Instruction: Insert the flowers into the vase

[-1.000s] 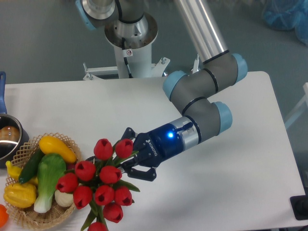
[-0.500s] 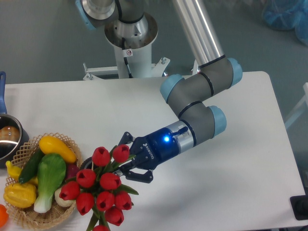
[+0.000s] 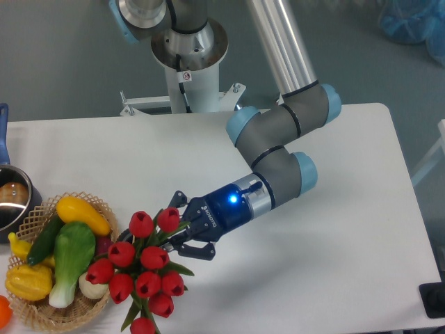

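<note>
The white table (image 3: pixel 334 278) takes up most of the view, with broad bare room to the right and far side of the arm; the near-left corner is the crowded part. There the wicker basket (image 3: pixel 31 316) of vegetables sits at the left edge, and the metal pot (image 3: pixel 12 202) lies just beyond it, cut by the frame. The gripper (image 3: pixel 179 233) reaches in high from the right, its fingers closed about the stems of the flowers (image 3: pixel 142 268), so the red heads fan out toward the near-left, touching or overlapping the basket's right rim. Gripping the stems rather than the heads probably leaves the lower ends free to go down into a mouth. The vase (image 3: pixel 125 237) barely shows as a dark curve behind the blooms, just right of the basket; whether the stems are already inside it cannot be told. Little slack remains between bouquet, basket and the table's near edge.
</note>
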### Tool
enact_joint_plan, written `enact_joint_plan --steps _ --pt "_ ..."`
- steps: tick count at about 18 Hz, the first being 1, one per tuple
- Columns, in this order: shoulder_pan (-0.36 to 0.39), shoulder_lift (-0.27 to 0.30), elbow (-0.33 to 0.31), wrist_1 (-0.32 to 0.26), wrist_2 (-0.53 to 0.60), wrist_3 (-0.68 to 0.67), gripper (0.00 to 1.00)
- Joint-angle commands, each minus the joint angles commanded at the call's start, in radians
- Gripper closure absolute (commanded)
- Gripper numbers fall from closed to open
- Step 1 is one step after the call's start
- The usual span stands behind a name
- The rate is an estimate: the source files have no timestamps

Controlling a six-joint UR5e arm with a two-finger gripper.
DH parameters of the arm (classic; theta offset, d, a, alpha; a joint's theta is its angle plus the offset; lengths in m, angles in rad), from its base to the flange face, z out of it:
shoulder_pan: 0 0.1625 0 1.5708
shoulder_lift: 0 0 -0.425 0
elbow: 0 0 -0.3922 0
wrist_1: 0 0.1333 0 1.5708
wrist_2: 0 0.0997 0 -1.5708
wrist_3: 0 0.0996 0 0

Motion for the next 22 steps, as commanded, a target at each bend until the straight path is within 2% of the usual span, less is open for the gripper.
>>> enact_joint_plan --steps 3,6,8,10,11,12,18,22 --pt "0.002 0.000 -0.012 0.002 0.003 0.012 0.85" --pt "0.003 0.000 -0.023 0.000 0.020 0.040 0.69" --pt "0.008 0.000 -0.028 0.000 0.060 0.055 0.54" --pt "0.011 0.000 -0.035 0.000 0.064 0.055 0.32" --pt "0.014 0.000 -0.040 0.000 0.064 0.055 0.14" --pt "0.017 0.000 -0.046 0.000 0.064 0.054 0.00" --pt "0.058 0.028 -0.068 0.000 0.089 0.055 0.00" --pt "0.110 0.098 -0.068 -0.002 0.089 0.038 0.00"
